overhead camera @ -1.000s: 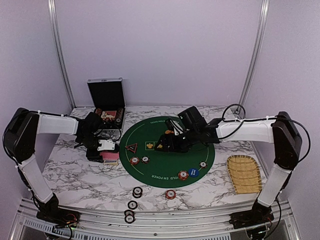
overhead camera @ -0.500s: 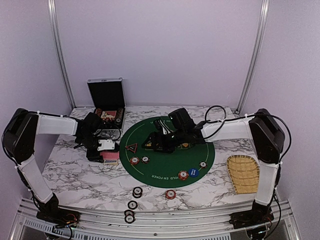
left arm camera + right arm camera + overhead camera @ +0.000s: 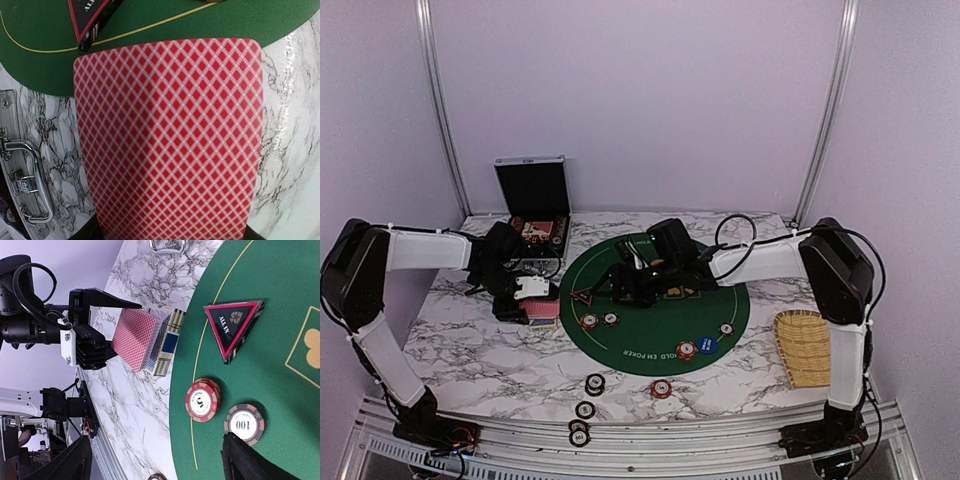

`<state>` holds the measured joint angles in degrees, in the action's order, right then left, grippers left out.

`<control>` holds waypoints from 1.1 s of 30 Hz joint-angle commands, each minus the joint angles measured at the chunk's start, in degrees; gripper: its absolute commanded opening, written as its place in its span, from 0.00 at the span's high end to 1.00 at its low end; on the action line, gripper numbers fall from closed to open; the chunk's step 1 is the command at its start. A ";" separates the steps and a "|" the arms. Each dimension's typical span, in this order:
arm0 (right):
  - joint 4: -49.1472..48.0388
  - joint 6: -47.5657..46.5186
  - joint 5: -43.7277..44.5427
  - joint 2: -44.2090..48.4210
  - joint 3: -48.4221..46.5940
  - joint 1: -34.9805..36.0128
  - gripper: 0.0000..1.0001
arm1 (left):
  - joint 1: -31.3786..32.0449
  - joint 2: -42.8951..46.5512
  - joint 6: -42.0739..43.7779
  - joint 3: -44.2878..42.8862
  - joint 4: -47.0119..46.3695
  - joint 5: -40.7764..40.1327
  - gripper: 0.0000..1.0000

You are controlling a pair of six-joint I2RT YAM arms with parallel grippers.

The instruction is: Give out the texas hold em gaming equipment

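A deck of red-backed playing cards [image 3: 170, 140] fills the left wrist view, and my left gripper [image 3: 525, 295] is shut on it just off the left rim of the green mat [image 3: 660, 330]. The same deck [image 3: 132, 337] shows in the right wrist view, beside a blue-and-gold card box [image 3: 167, 342]. My right gripper [image 3: 155, 465] hangs open over the mat's left side, empty. In front of it lie the triangular red-black marker [image 3: 234, 327], a red chip [image 3: 202, 399] and a dark "100" chip [image 3: 244, 423]. A blue disc [image 3: 707, 344] and more chips [image 3: 686, 350] lie nearer the mat's front.
The open black case [image 3: 533, 200] stands at the back left, behind the left arm. A woven bamboo tray [image 3: 807, 347] lies at the right. Several chips [image 3: 595, 383] lie on the marble in front of the mat, near the front rail.
My right arm has swung left across the mat, bringing its open gripper close to the triangular marker. The left gripper and its deck have stayed put.
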<state>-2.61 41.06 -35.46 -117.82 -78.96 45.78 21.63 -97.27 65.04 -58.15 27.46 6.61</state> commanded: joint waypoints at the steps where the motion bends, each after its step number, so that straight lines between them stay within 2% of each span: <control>1: -2.92 1.60 -1.70 -1.23 -2.39 0.62 0.12 | -0.22 2.75 -0.92 -2.49 2.78 2.59 1.00; 19: -15.66 13.35 -8.34 -8.08 -7.91 1.73 0.18 | 0.61 7.47 -3.99 -7.78 10.43 5.85 1.00; 33: -20.87 19.90 -10.50 -15.05 -15.85 3.48 0.21 | 3.11 7.28 -5.88 -10.12 11.31 5.61 1.00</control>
<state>-19.68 57.98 -44.75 -131.20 -92.27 48.66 24.18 -91.26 60.34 -65.98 37.65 10.59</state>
